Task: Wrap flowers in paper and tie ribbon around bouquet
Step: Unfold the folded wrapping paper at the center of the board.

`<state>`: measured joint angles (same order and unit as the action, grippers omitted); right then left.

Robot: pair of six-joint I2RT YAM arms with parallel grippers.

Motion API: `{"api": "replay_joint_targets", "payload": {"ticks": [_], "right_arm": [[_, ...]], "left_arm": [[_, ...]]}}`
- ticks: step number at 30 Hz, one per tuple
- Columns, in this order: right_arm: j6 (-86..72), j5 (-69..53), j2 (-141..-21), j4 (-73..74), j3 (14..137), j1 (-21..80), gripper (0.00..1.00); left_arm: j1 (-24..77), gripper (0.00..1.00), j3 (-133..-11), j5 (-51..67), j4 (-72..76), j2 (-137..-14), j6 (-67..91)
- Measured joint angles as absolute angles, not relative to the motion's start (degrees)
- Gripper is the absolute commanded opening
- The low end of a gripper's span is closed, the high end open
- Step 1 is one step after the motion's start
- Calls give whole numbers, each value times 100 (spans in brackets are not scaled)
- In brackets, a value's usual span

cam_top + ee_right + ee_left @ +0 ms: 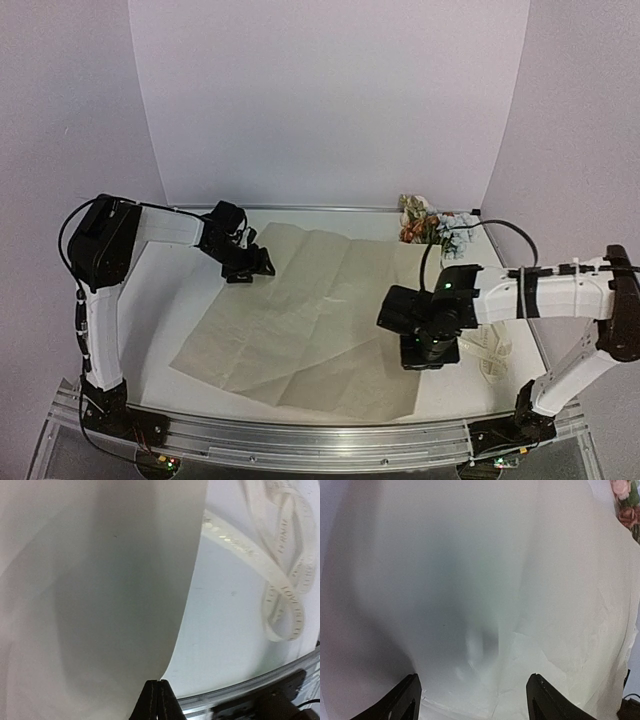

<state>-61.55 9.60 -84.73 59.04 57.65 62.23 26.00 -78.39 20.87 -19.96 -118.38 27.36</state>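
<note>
Rail (320, 440) of ribbed aluminium runs along the near edge, and we see both arm bases bolted to it, with small lit dots beside each base. Beyond it lies the bench (170, 300), a smooth white top with a metal rim.

Nearest to us on the right, the right claw (430, 352) is shut tight. From its wrist camera the tips (160, 682) meet with no gap, and the right edge of the paper (300, 310) runs straight down into them, so it appears pinched there. A green light glows on that arm's wrist.

Just right of this claw, the ribbon (495, 355) lies in loose loops on the bare bench, with one end under the paper's edge. It is cream-white with small dark printed lettering (285, 580); we can read the word LOVE.

The paper itself is spread flat across the middle of the bench, pale tan and crossed by fold creases.

At its far left corner the left claw (250, 268) hangs over the sheet with its fingers (405, 700) spread wide and nothing between them.

Farther back on the right, the flowers (435, 225) lie at the bench's rear edge, near the paper's far right corner, showing pink, cream and pale blue blooms.

Behind everything stands a plain white backdrop (320, 100), with pale lilac walls on both sides.
</note>
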Motion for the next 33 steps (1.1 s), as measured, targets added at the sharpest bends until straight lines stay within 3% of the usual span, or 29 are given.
{"api": "replay_joint_targets", "payload": {"ticks": [1, 3, 5, 11, 13, 21, 25, 33], "right_arm": [[-6258, 869, -8755, 5731, 5978, 6335, 7], [-6439, 574, -9360, 5383, 6518, 6476, 28], [-6564, 230, -9886, 4990, 7019, 6550, 40], [-6461, -330, -10072, 4499, 7330, 6498, 68], [-6320, -546, -9907, 4482, 7250, 6322, 73], [-5381, -1357, -9006, 4758, 6623, 4672, 82], [-4835, -1727, -8944, 4822, 6335, 3830, 85], [-4169, -2304, -9332, 4070, 6392, 2675, 74]], "left_arm": [[2499, 76, -8066, 2039, -2108, -11972, 2643], [2344, 77, -8651, 1922, -2380, -12301, 2443], [2229, 79, -9219, 1820, -2616, -12626, 2241], [2145, 86, -10484, 1637, -3335, -13286, 1721], [2158, 87, -10658, 1634, -3526, -13319, 1620], [2285, 89, -11261, 1762, -3810, -13108, 1581], [2673, 88, -10479, 1787, -3501, -12456, 1887], [4139, 88, -8665, 1997, -2745, -11488, 2839]]}}
